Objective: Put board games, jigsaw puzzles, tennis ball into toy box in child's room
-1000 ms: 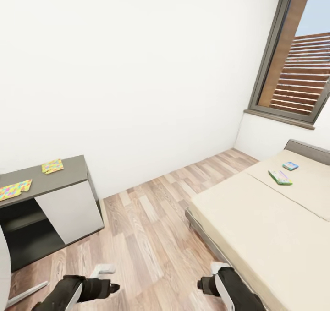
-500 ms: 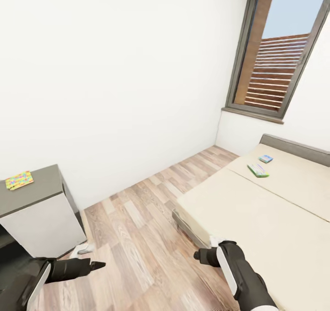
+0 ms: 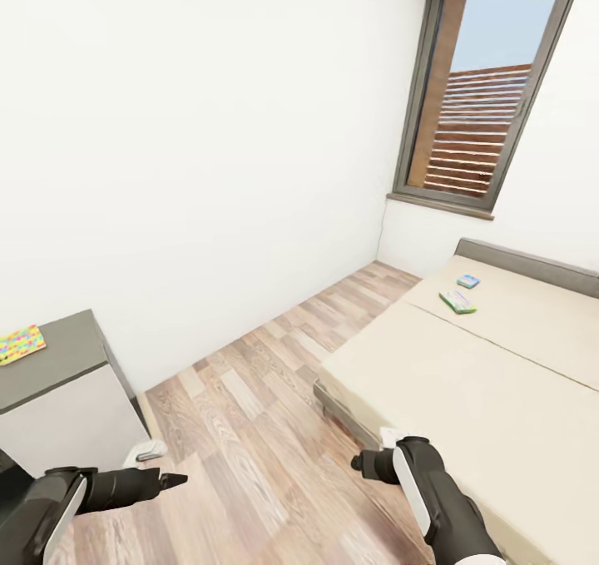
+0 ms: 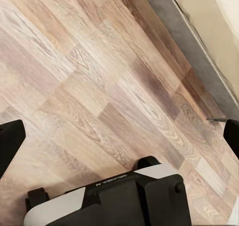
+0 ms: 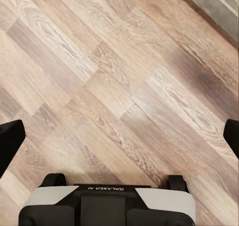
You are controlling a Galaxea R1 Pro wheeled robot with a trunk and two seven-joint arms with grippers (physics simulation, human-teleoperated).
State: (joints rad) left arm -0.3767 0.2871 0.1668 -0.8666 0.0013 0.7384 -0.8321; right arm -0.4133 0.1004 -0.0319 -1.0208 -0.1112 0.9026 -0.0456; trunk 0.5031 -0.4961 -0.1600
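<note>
At about nine o'clock in the head view a jigsaw puzzle [image 3: 21,344] lies flat on the dark grey tabletop [image 3: 62,357], waiting for pickup. Both arms hang low over the wood floor [image 3: 266,432], left gripper [image 3: 170,482] and right gripper [image 3: 359,463] with jaws spread apart and empty, likely tucked for travel. At three o'clock, two board games [image 3: 458,302] rest on the bed [image 3: 499,398].
</note>
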